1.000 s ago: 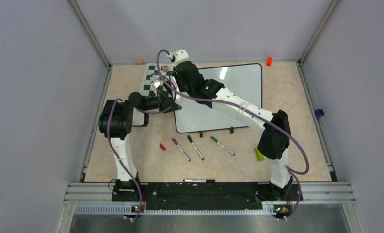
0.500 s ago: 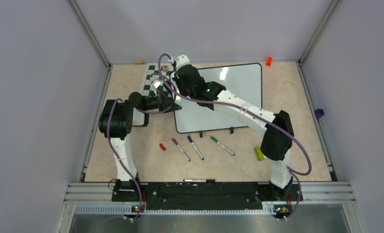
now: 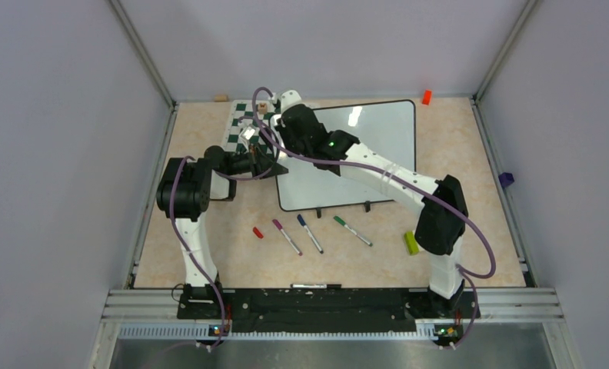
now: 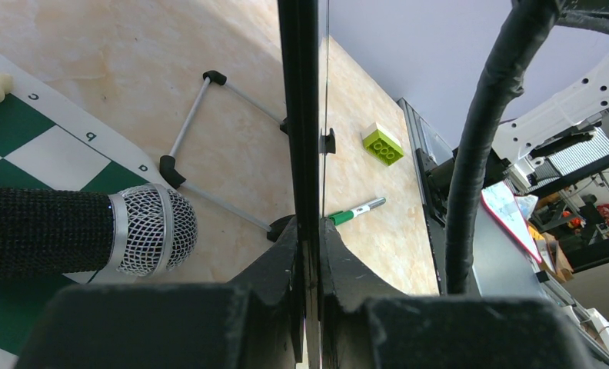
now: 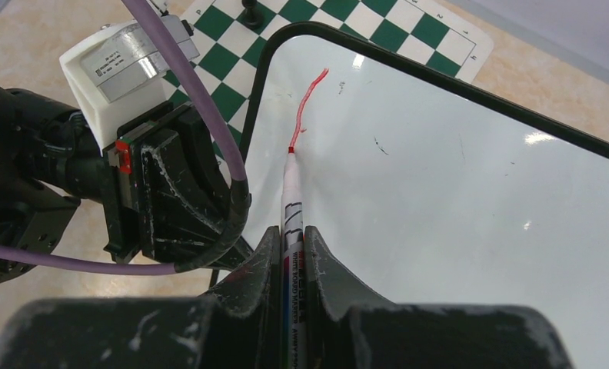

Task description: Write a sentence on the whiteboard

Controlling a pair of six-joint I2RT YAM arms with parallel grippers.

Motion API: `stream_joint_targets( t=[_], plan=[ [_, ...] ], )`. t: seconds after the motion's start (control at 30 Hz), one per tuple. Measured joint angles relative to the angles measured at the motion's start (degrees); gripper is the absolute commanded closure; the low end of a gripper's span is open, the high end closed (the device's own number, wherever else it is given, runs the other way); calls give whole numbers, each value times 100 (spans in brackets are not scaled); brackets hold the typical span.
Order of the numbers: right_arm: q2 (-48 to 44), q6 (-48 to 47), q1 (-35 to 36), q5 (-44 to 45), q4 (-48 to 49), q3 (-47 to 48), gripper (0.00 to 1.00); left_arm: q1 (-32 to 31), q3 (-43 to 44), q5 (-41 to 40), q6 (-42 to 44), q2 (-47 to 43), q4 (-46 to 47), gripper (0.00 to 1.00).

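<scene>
The whiteboard (image 3: 363, 146) lies tilted at the back of the table; it shows in the right wrist view (image 5: 455, 215) with one short red stroke (image 5: 307, 100) near its top left corner. My right gripper (image 5: 291, 234) is shut on a red whiteboard marker (image 5: 291, 192), whose tip touches the lower end of the stroke. My left gripper (image 4: 309, 231) is shut on the board's black left edge (image 4: 297, 115); from above it sits at the board's left side (image 3: 269, 161). The full sentence is not on the board.
A green-and-white chessboard mat (image 3: 244, 127) lies left of the board, with a microphone (image 4: 78, 231) on it. A red cap (image 3: 257, 232) and purple (image 3: 286, 237), blue (image 3: 310, 233) and green (image 3: 352, 230) markers lie in front. A green brick (image 3: 411, 243) sits right of them.
My right arm has shifted slightly toward the front with the marker on the board's top left corner. The left arm has not moved.
</scene>
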Motion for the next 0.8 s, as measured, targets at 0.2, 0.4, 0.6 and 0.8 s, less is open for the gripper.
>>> stream_joint_targets(
  t=[0.2, 0.4, 0.6, 0.8],
  plan=[
    [0, -11, -22, 0, -221, 254, 100, 0, 0, 13, 4, 0, 26, 100],
    [0, -57, -66, 11, -267, 695, 100, 0, 0, 13, 2, 0, 28, 100],
    [26, -72, -83, 26, -334, 828, 100, 0, 0, 15, 2, 0, 35, 100],
    [232, -162, -116, 44, -339, 1025, 100, 0, 0, 15, 2, 0, 42, 100]
  ],
)
